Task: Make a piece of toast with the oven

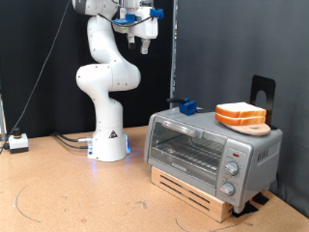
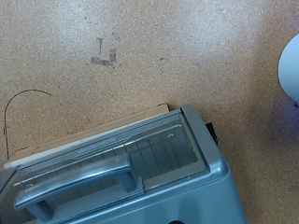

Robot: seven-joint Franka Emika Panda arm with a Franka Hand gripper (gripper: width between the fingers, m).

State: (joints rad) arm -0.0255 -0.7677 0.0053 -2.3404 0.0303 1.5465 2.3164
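Observation:
The silver-grey oven [image 1: 212, 148] stands on a wooden base at the exterior view's lower right, its glass door closed. The two slices of toast [image 1: 239, 112] lie on a tan wooden board [image 1: 254, 128] on top of the oven. My gripper [image 1: 145, 41] hangs high at the exterior view's top, well above and to the left of the oven, with nothing seen in it. The wrist view looks down on the oven [image 2: 131, 173] and its door handle [image 2: 73, 183]. The fingers and the toast do not show there.
A small blue block [image 1: 185, 106] sits on the oven's back left corner. A black stand [image 1: 263, 92] rises behind the toast. The white arm base [image 1: 108, 145] stands left of the oven, but right of it in the wrist view [image 2: 291, 65]. A small white box [image 1: 17, 143] lies at far left.

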